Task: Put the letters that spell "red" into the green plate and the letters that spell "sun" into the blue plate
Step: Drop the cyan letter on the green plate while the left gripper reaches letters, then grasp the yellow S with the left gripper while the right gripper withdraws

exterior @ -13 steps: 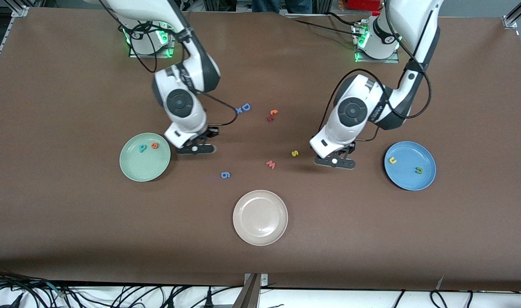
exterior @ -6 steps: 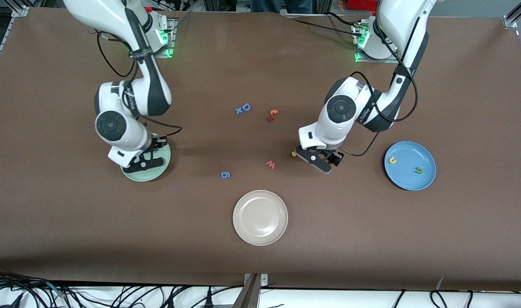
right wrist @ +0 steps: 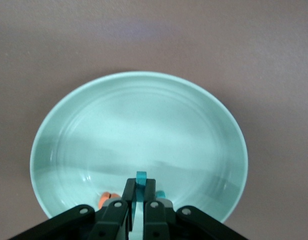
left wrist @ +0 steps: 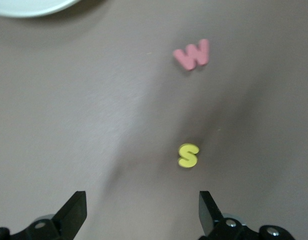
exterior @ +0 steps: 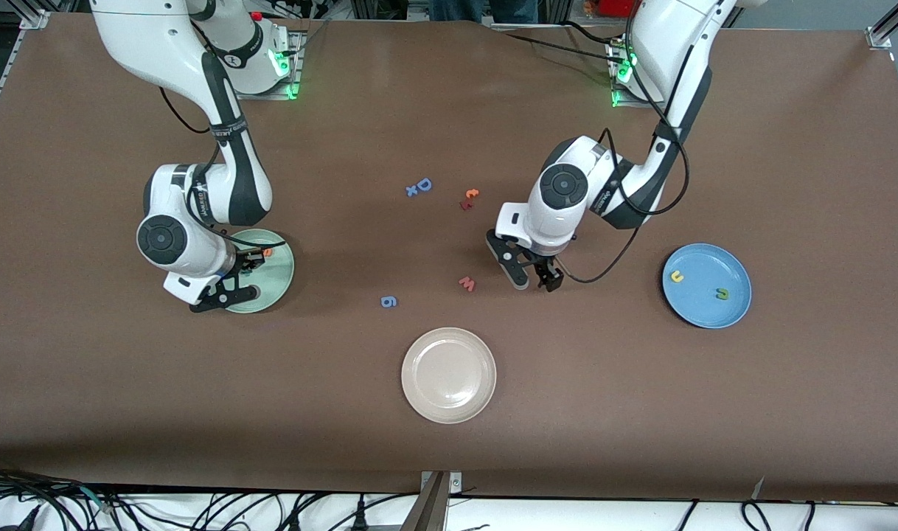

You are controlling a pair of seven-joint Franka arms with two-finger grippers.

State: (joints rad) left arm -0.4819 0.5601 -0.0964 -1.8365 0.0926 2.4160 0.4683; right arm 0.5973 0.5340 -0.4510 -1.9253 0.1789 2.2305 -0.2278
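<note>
Yellow "s" [left wrist: 188,155]: on the table beside the pink "w" [left wrist: 192,54].
Left gripper [left wrist: 142,212]: has swung over it, fingers spread, ready to descend.
Right gripper [right wrist: 137,200]: moved over green plate [right wrist: 93,125], pinching a teal piece, probably the "r" [right wrist: 140,181].
Blue plate [exterior: 736,310]: holds "u" [exterior: 676,276], "n" [exterior: 722,294].

left tool [left wrist: 138,212] over yellow "s" [left wrist: 188,155] | bare table around it | pink "w" [left wrist: 192,54] near
</note>
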